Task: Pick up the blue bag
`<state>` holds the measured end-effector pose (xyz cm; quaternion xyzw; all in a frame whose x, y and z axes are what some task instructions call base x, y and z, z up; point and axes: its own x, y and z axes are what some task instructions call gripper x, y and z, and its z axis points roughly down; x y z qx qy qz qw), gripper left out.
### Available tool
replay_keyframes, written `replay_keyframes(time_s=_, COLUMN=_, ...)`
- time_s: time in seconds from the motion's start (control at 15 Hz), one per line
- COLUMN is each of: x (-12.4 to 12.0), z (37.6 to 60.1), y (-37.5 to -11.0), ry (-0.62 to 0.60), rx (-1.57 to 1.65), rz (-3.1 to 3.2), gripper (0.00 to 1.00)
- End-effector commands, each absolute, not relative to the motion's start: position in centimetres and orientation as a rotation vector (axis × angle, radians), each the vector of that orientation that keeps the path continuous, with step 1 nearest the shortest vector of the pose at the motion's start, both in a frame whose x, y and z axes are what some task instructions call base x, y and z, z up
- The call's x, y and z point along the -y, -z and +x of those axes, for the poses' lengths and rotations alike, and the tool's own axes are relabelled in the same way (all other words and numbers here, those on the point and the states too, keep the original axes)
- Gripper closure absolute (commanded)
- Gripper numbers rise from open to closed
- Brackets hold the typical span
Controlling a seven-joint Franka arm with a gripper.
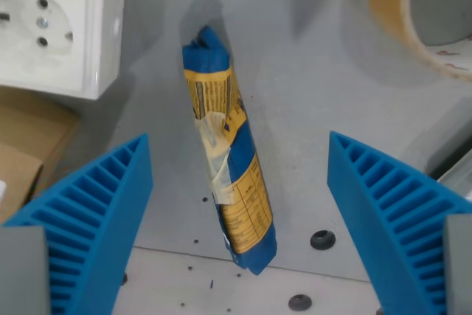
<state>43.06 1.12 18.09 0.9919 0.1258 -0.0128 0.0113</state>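
The gripper (236, 204) is wide open, 1 finger on each side of the blue bag (227, 154), which lies mid-bench. Go straight down, then squeeze its middle gently.

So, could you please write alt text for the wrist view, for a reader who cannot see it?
A blue bag with a yellow label lies lengthwise on a grey table, between the open gripper's two ribbed blue fingers, untouched. A white power socket sits upper left, a tape roll upper right.
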Motion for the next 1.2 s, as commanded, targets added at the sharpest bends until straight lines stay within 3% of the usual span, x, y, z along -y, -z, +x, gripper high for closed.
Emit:
replay_keyframes(time_s=0.07, x=-0.7, z=41.6, y=-18.2, ry=-0.177, rx=-0.653, rz=3.007, gripper=0.00)
replay_keyframes(time_s=0.67, x=0.0, z=40.5, y=-15.9, ry=-0.185, rx=-0.686, rz=2.990, gripper=0.00)
replay_keyframes(time_s=1.2, x=-0.4, z=40.9, y=-15.5, ry=-0.123, rx=-0.658, rz=3.001, gripper=0.00)
